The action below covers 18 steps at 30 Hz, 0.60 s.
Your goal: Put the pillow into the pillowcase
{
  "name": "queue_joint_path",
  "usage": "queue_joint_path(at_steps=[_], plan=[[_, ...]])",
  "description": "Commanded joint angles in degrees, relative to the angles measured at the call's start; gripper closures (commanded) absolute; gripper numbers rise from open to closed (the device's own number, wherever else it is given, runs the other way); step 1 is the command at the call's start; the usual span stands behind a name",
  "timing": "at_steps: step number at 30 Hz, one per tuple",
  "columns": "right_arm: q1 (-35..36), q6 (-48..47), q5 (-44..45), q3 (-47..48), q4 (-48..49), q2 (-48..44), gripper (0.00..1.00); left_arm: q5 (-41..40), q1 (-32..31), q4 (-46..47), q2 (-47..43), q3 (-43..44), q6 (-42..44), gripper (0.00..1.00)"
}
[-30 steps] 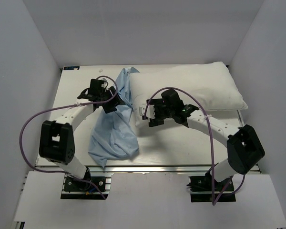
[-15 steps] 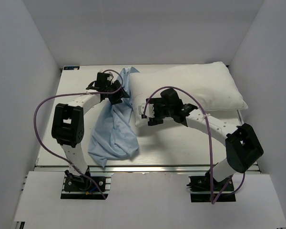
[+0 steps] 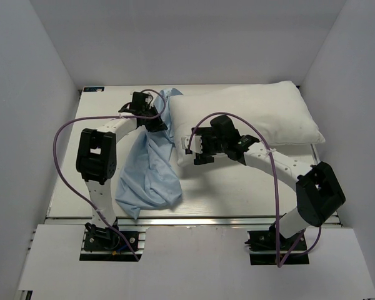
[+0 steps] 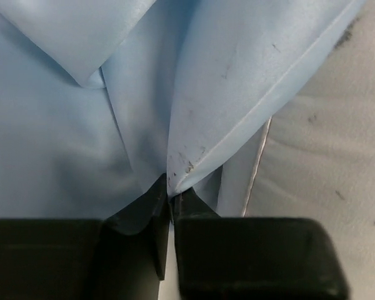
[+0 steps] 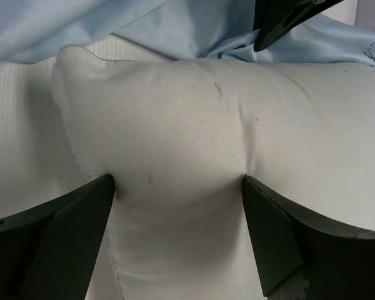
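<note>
left fingers (image 4: 250,256) pinching together on a fold of the pillowcase (image 4: 62,137) | right fingers (image 5: 56,237) standing wide, straddling an end of the pillow (image 5: 181,137), touching both sides | top view alone showing pillowcase trailing down the desk (image 3: 237,187) beside pillow

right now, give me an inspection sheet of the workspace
surface: white table, a few dark scuffs
job's things: pillow lies far right; pillowcase lies crumpled at left, its far end against the pillow's left edge; pillow not yet inside
clutter: nothing seen
grippers: left gripper, fingers pinched on a pillowcase fold; right gripper, fingers wide, straddling the pillow's edge and touching it on both sides
cables: purple cables loop loosely above both arms
surroundings: plain white walls on three sides
</note>
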Motion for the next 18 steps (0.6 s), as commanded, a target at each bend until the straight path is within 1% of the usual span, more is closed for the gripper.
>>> queue_joint_path(at_steps=[1, 3, 5, 9, 14, 15, 18], plan=[[-0.30, -0.62, -0.60, 3.40, -1.02, -0.97, 0.12, 0.69, -0.33, -1.23, -7.02, -1.12, 3.54, 0.83], [-0.57, -0.53, -2.36, 4.90, -1.73, -1.33, 0.12, 0.00, -0.33, -2.55, -9.84, -2.78, 4.86, 0.84], [-1.18, -0.09, -4.54, 8.14, -4.53, -1.85, 0.12, -0.36, -0.33, -3.61, -13.78, -4.28, 6.01, 0.84], [-1.36, -1.14, -8.07, 11.67, -9.89, -4.13, 0.11, 0.43, -0.33, -5.54, -17.40, -5.86, 7.07, 0.84], [-1.36, -5.53, -11.94, 12.64, -19.89, -7.47, 0.10, 1.05, -0.33, -5.19, -19.43, -7.53, 6.72, 0.84], [-1.36, -7.71, -12.12, 11.94, -21.32, -7.92, 0.11, 1.66, -0.33, -5.11, -19.61, -7.71, 6.63, 0.84], [-1.45, -10.19, -12.03, 9.65, -24.13, -9.50, 0.11, 2.80, -0.24, -4.93, -19.52, -7.97, 6.54, 0.84]])
